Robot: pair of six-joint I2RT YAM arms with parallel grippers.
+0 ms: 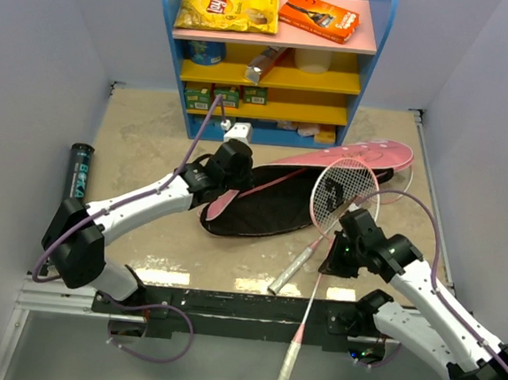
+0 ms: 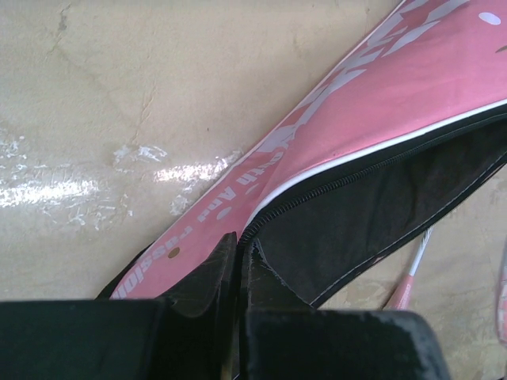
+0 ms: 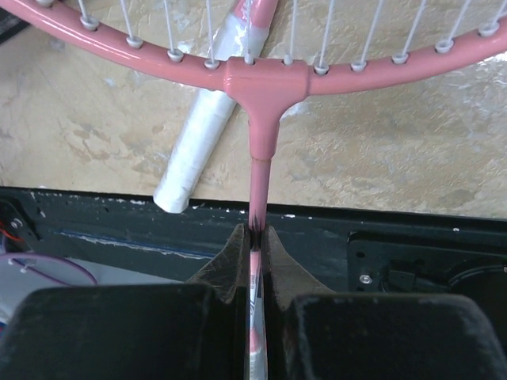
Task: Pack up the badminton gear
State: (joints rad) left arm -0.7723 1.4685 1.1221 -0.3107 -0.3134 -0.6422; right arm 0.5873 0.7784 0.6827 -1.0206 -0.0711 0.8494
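Step, likely: racket insertion. L gripper (image 2: 240,245) pinches bag (image 2: 380,119) flap edge; R gripper (image 3: 257,233) pinches racket (image 3: 265,87) shaft. Next: lift flap, steer head into opening.

Blue shelf unit (image 1: 166,49) stands at the far edge of the beige worktop (image 1: 142,145). Top shelf: yellow crisp packet (image 1: 227,8) left, orange box (image 1: 319,16) right, both lying flat. Second shelf: blue tub (image 1: 205,52), tilted carton (image 1: 265,64), white container (image 1: 312,60). Third shelf: green boxes (image 1: 226,96).
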